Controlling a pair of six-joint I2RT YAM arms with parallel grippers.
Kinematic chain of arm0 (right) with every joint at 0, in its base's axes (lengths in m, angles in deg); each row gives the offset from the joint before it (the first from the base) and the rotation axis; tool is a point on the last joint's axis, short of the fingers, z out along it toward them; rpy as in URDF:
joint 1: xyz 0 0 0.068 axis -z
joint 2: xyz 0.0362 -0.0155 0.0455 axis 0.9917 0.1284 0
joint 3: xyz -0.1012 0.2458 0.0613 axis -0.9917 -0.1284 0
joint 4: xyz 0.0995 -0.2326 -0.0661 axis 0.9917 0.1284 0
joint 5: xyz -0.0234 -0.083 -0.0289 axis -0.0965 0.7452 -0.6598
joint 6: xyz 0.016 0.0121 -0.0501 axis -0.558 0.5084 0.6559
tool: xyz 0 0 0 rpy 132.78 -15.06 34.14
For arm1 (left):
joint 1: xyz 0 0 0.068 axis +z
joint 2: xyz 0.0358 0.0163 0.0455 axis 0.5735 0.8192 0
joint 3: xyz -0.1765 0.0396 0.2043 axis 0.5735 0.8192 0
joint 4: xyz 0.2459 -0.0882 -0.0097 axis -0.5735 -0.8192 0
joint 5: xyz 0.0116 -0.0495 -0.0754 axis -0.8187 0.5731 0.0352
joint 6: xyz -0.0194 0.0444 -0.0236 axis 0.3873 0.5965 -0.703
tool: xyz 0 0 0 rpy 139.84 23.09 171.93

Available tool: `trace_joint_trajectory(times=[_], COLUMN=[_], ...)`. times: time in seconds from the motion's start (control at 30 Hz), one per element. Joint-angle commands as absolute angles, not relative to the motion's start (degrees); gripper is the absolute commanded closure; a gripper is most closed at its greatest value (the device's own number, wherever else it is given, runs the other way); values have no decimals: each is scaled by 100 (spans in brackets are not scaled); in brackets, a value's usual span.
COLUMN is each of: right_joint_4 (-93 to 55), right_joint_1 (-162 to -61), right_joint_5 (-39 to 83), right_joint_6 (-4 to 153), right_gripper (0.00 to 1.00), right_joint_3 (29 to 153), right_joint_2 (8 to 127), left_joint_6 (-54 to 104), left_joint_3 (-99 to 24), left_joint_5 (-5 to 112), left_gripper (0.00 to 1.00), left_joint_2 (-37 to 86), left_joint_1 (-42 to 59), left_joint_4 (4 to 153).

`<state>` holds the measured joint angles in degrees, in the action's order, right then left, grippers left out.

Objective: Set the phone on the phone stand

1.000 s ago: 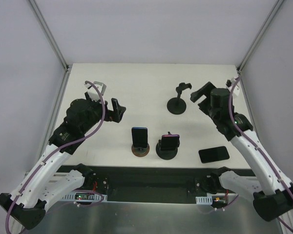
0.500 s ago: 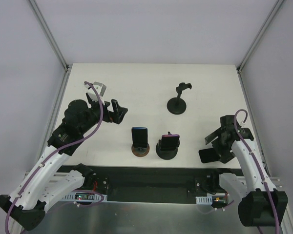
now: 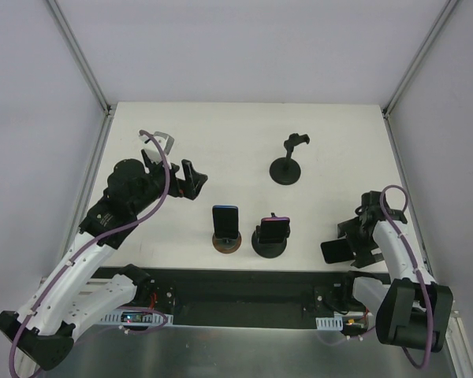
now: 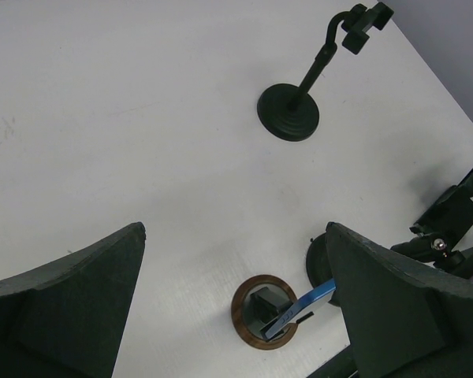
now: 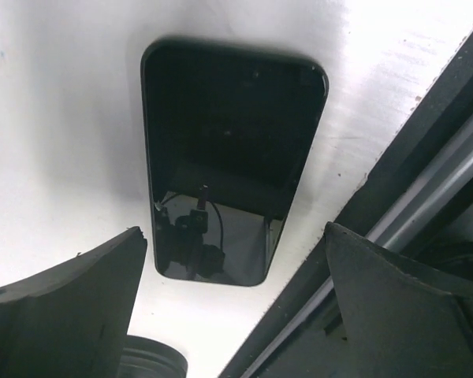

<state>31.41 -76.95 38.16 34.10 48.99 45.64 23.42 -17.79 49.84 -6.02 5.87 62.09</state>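
Observation:
A black phone (image 3: 336,250) lies flat, screen up, at the table's near right edge; it fills the right wrist view (image 5: 225,157). My right gripper (image 3: 355,240) hovers just above it, open and empty, one finger on each side of the phone's near end. An empty black stand (image 3: 286,165) with a clamp on a bent stem stands at the back centre, also in the left wrist view (image 4: 290,110). My left gripper (image 3: 191,179) is open and empty, held above the table left of centre.
A blue phone (image 3: 225,221) rests on a round brown stand (image 4: 264,309). A purple phone (image 3: 274,229) rests on a black round stand (image 3: 270,244). A white bracket (image 3: 159,143) is fixed to my left wrist. The table's metal front rail (image 5: 394,228) runs close beside the black phone.
My right arm swung from the back right, near the empty stand, down to the near right edge and now sits over the black phone. My left gripper barely moved.

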Motion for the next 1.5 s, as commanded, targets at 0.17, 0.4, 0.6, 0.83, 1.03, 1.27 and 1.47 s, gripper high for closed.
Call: trace_joint_trajectory(times=[0.17,0.4,0.6,0.83,1.03,1.27,1.47], right_joint_4=[2234,1952,1583,1512,942,-146,-738], right_joint_1=[-7374,-7374,-7374,-7383,-7392,-7471,-7795], right_joint_5=[3607,3545,3414,3440,2975,2168,1797], right_joint_6=[3026,2929,2850,3175,3983,5187,6223], right_gripper=[11,32,58,89,99,99,99], right_joint_3=[4532,4426,4198,4215,4119,4110,4722], right_joint_2=[4941,5398,5329,4864,4258,3343,2446], left_joint_6=[2295,2304,2312,2312,2330,2391,1849], left_joint_3=[-1810,-1810,-1810,-1784,-1775,-1714,-2151], left_joint_5=[5163,5119,5110,5066,4996,4881,5925], left_gripper=[5,5,5,5,5,4,4], left_joint_2=[-525,-525,-507,-498,-481,-437,-51], left_joint_1=[634,634,634,634,634,634,634], left_joint_4=[6418,6401,6401,6401,6401,6453,6559])
